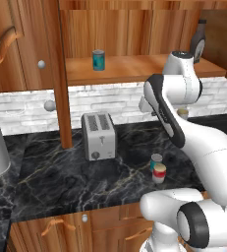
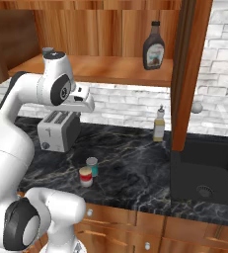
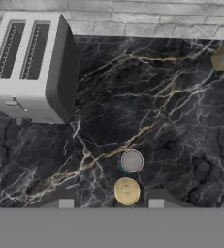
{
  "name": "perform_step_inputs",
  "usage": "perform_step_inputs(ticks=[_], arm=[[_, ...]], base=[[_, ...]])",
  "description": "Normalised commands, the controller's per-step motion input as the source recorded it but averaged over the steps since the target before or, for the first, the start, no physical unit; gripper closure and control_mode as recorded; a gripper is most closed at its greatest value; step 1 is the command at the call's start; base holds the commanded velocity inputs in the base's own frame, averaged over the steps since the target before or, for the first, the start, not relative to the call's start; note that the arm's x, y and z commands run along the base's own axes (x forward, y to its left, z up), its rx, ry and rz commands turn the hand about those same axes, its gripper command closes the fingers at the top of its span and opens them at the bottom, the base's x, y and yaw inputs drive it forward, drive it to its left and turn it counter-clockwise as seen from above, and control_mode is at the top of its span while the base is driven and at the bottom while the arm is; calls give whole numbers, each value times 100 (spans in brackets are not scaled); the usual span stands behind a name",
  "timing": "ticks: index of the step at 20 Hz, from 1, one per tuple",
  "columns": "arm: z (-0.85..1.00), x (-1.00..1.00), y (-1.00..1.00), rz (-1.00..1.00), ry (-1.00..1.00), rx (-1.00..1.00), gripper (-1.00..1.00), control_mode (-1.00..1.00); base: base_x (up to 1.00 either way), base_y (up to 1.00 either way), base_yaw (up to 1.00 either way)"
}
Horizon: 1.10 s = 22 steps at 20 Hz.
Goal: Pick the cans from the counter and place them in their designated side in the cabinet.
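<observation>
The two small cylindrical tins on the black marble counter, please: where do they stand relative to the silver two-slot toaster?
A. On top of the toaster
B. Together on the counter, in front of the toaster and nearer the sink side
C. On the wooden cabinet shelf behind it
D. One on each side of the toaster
B: the red-labelled tin and the teal tin stand side by side on the black marble counter, apart from the silver toaster.

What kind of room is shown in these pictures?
It is most likely a kitchen, and a rendered one: a toaster stands on a black marble counter, a sink is set into it, and wooden cabinets hang above.
</observation>
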Motion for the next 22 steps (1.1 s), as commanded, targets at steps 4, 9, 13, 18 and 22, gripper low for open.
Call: perform_step_inputs(ticks=[4,9,13,18,22], arm=[[0,-8,0,0,0,0,-100,-100],[-4,-22,0,-1,0,0,-100,-100],[-15,-20,-1,-3,1,0,-100,-100],[-17,-16,-1,-3,1,0,-100,-100],[-21,-8,0,-4,3,0,-100,-100]], base=[[0,0,0],[0,0,0],[0,0,0],[0,0,0],[0,0,0]])
